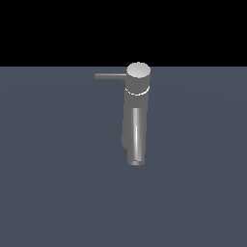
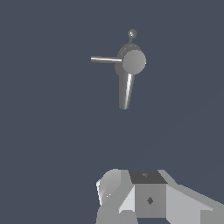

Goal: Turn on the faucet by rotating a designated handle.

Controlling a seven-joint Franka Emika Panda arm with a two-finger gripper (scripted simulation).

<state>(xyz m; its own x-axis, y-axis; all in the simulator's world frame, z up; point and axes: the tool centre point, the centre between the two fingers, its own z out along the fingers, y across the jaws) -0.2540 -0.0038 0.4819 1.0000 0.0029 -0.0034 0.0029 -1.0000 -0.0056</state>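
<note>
The handle [image 1: 110,76] is a thin rod sticking out level from the faucet [image 1: 136,113] cap toward the exterior view's left, its long axis crosswise to the spout [image 1: 136,137]. The faucet stands alone on the flat grey floor [image 1: 48,183]. In the wrist view the gripper [image 2: 131,197] sits well apart from it, touching nothing. Whether its fingers are apart, I cannot tell. The 1 arm must likely reach the rod's free end.

one faucet [image 1: 137,101], one handle [image 1: 111,76], one spout [image 1: 136,137]
</note>
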